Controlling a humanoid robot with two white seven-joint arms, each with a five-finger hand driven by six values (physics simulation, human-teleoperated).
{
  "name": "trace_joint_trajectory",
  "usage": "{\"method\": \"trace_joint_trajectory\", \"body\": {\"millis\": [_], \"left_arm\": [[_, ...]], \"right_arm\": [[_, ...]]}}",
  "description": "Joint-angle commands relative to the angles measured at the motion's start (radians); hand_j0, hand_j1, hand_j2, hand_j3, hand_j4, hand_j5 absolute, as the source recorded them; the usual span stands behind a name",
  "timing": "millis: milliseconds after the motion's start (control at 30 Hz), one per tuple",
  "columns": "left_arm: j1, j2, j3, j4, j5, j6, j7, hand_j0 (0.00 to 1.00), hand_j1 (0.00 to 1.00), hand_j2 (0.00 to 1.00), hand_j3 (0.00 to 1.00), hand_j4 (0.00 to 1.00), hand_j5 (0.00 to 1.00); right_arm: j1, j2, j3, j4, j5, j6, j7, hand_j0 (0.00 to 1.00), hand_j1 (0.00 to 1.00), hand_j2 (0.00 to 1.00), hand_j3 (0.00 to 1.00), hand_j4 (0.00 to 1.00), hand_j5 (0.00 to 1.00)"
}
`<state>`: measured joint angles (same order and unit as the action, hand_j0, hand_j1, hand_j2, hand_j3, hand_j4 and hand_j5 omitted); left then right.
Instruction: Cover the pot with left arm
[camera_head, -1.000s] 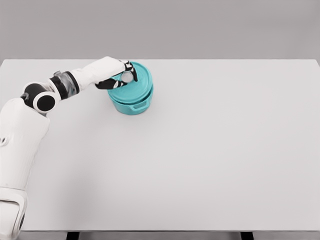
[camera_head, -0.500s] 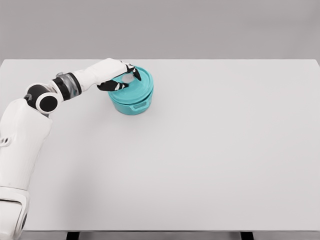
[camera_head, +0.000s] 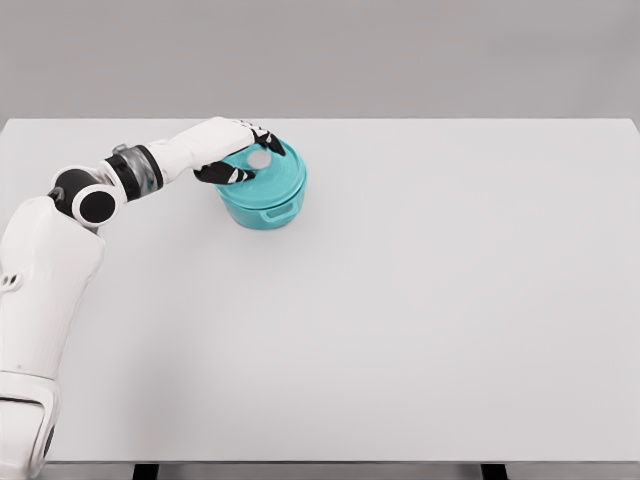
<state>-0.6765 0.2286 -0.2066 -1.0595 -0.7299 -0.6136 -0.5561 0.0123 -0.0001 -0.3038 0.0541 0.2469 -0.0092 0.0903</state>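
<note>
The left arm (camera_head: 60, 250) reaches from the lower left across the table (camera_head: 420, 320) to the teal pot (camera_head: 263, 200) near the far edge, left of centre. The left hand (camera_head: 238, 150) hovers at the lid (camera_head: 268, 170), fingers (camera_head: 232, 175) loosely spread beside the grey knob (camera_head: 259, 158), gripping nothing. No writing is legible. Right of the pot, bare table runs to the edge.
</note>
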Motion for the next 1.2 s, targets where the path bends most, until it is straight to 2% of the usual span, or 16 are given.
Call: {"method": "trace_joint_trajectory", "body": {"millis": [0, 733, 833, 1167], "left_arm": [[0.000, 0.000, 0.001, -0.005, 0.007, 0.003, 0.001, 0.72, 0.72, 0.72, 0.72, 0.72, 0.72], [-0.005, 0.011, 0.004, -0.028, 0.014, 0.003, 0.001, 0.72, 0.72, 0.72, 0.72, 0.72, 0.72], [-0.003, 0.015, 0.009, -0.065, 0.015, 0.003, 0.001, 0.72, 0.72, 0.72, 0.72, 0.72, 0.72], [-0.002, 0.040, 0.010, -0.073, 0.015, 0.003, 0.001, 0.76, 0.76, 0.76, 0.76, 0.76, 0.76]], "right_arm": [[0.000, 0.000, 0.000, 0.000, 0.000, 0.000, 0.000, 1.00, 1.00, 1.00, 1.00, 1.00, 1.00], [-0.002, 0.000, 0.000, 0.001, 0.000, 0.000, 0.000, 1.00, 1.00, 1.00, 1.00, 1.00, 1.00], [0.000, 0.000, 0.000, 0.000, 0.000, 0.000, 0.000, 1.00, 1.00, 1.00, 1.00, 1.00, 1.00], [-0.002, 0.000, 0.000, 0.000, 0.000, 0.000, 0.000, 1.00, 1.00, 1.00, 1.00, 1.00, 1.00]]}}
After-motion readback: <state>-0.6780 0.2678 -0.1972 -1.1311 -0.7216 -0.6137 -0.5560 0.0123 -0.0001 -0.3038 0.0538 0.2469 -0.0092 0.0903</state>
